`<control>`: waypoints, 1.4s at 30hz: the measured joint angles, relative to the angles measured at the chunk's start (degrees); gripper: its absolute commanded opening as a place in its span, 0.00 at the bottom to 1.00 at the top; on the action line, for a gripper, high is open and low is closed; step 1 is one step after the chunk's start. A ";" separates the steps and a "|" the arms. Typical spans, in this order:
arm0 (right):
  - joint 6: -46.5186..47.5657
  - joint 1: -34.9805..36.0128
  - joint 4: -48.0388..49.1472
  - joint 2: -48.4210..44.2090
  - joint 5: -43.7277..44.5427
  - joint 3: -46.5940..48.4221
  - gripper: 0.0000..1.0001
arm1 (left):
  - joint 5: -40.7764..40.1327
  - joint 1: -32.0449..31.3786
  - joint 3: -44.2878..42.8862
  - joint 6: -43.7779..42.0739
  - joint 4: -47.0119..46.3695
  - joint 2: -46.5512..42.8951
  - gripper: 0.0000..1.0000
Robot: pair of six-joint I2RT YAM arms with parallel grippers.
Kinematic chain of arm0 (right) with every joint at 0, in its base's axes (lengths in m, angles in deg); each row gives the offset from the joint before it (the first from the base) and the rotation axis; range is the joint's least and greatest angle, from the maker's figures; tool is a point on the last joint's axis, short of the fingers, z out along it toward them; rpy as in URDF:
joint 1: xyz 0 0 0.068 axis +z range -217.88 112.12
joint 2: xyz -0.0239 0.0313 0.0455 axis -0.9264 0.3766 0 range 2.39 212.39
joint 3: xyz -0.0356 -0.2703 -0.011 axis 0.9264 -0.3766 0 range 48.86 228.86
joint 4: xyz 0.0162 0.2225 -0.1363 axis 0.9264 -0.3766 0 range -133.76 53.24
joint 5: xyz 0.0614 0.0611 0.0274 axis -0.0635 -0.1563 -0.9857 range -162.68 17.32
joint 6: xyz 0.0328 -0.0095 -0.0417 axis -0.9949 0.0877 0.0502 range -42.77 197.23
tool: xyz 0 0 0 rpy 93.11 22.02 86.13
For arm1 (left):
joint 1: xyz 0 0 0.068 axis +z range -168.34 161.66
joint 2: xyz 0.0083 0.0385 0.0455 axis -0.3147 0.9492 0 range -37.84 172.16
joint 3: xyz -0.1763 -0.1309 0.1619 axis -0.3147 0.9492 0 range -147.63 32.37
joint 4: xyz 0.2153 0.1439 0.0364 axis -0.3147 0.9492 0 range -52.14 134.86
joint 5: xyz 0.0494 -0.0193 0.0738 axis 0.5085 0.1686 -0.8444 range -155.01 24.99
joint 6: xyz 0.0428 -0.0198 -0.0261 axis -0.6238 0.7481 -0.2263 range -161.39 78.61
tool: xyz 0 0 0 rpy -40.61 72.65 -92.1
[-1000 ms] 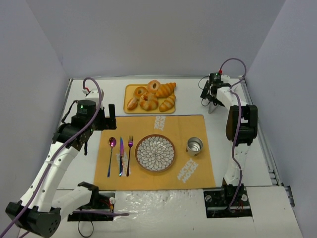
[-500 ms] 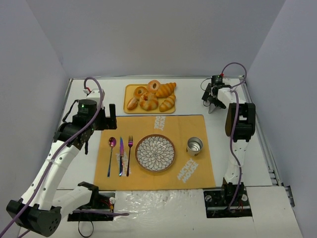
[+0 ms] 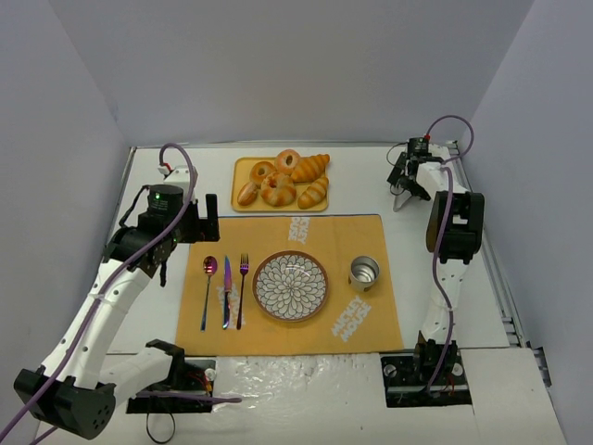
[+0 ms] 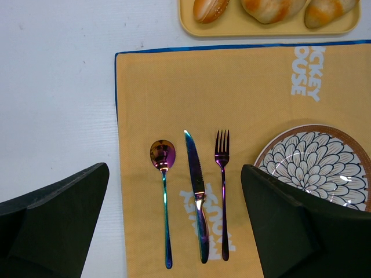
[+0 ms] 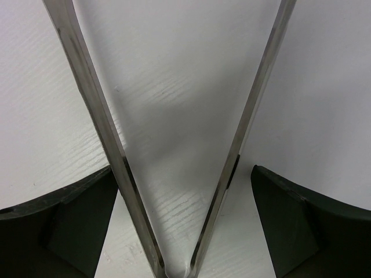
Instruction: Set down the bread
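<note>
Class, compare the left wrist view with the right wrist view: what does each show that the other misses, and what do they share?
Only the left wrist view shows the orange placemat with the spoon, knife, fork and patterned plate, plus the near edge of the pastry tray. Only the right wrist view shows the metal tongs, their arms forming a V between the fingers. Both show the white table and an open gripper: left gripper, right gripper.

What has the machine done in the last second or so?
The right pincer, straddling the metal tongs, shifted a little to the right at the far side of the table. Whether it actually grips them is unclear. The left pincer, the bread on its tray and the plate stayed put.
</note>
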 measured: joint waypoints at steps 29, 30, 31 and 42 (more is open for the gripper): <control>-0.11 0.24 5.00 1.16 0.07 -0.07 0.34 | 0.11 0.00 0.00 0.00 0.00 0.27 0.95; -0.17 0.32 5.31 0.82 0.05 -0.65 0.34 | 0.19 0.00 0.00 -0.01 0.00 0.27 0.95; -0.21 0.41 5.50 0.44 0.05 -1.27 0.34 | 0.25 0.00 0.00 -0.02 0.00 0.27 0.95; 0.11 2.47 0.71 -9.22 0.37 -9.92 0.36 | 0.42 0.00 0.00 0.00 0.00 0.27 0.95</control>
